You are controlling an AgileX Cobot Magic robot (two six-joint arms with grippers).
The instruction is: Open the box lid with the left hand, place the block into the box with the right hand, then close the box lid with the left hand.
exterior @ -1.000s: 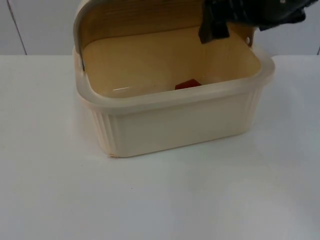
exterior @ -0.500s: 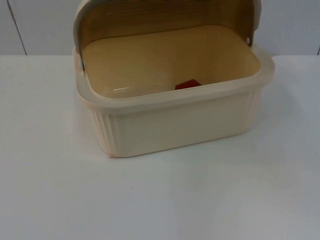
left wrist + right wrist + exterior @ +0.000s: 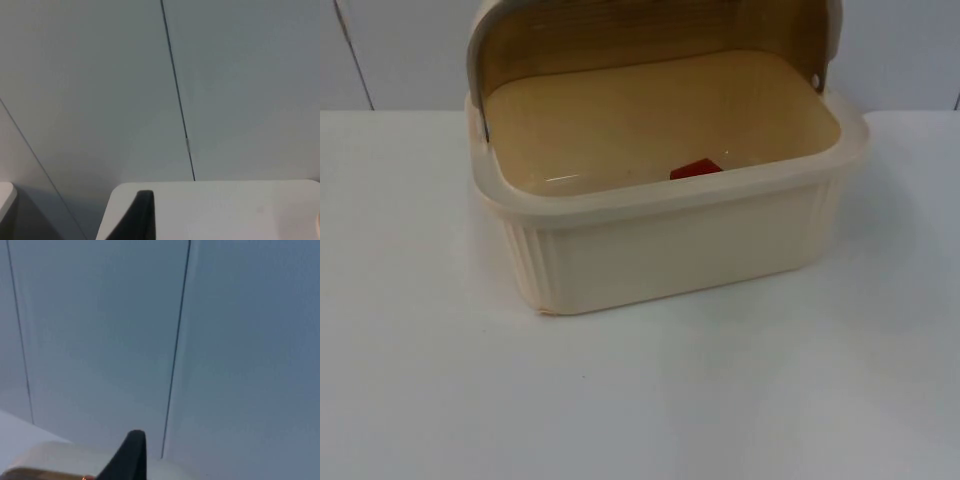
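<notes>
Spanning the whole foreground of the top view, the white desk (image 3: 640,400) is a plain, matte surface that ends at the grey partition wall (image 3: 400,50). Thin dark vertical seams divide the wall into panels; one seam is visible at the far left of the top view, and similar seams appear in both wrist views.

The cream box (image 3: 660,225) stands on the desk towards the wall, turned slightly so that one corner faces forward. Its outer walls are ribbed and its rim is broad and rounded. The lid (image 3: 650,35) is raised and tilted back behind the box opening, with its brownish translucent underside facing forward.

The red block (image 3: 696,169) lies inside the box, on the floor, close to the front wall and partly hidden by the front rim.

The left tool (image 3: 142,215) is seen in the left wrist view as one black fingertip, held above a desk edge and facing the partition wall. Whether it is open or closed cannot be determined.

The right tool (image 3: 131,452) is seen in the right wrist view as one black fingertip, also facing the wall, with a pale rounded edge of the box or lid just beneath it. Its state likewise cannot be determined.
</notes>
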